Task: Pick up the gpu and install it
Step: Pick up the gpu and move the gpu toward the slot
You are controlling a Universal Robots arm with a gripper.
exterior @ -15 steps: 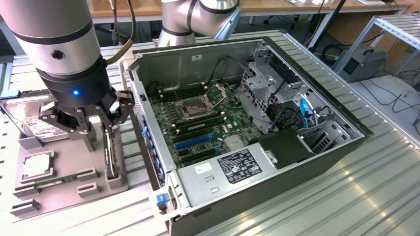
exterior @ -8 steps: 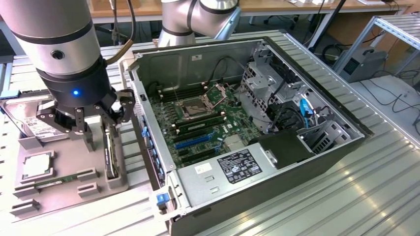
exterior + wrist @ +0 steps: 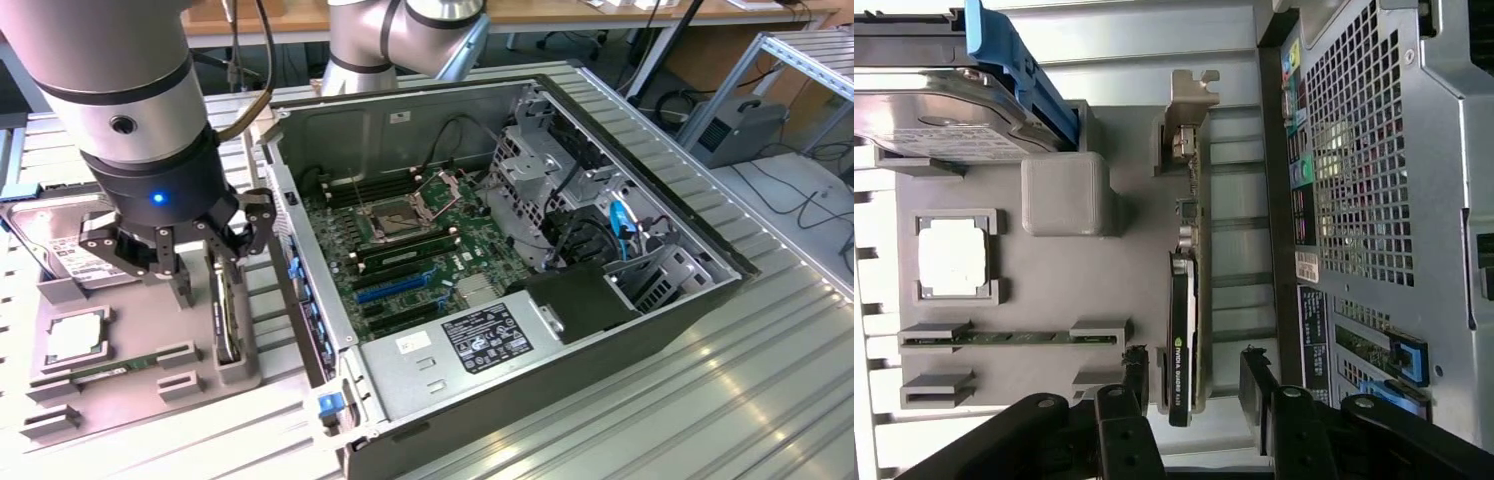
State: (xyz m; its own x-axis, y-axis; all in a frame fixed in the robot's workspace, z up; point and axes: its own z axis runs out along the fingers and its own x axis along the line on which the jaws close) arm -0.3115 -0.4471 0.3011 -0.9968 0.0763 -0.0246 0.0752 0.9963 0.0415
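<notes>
The gpu is a thin black card standing on its edge in a slot of the grey holder tray, at the exterior view's left beside the open computer case. In the wrist view the gpu has its silvery bracket at the far end. My gripper hangs just above the card. The gripper is open, one black finger on each side of the card's near end, with a gap to each finger. Nothing is held.
The open computer case lies right of the tray, its motherboard exposed. On the tray sit a hard drive with a blue bracket, a square processor and a green memory stick. The case's perforated wall runs close beside the gpu.
</notes>
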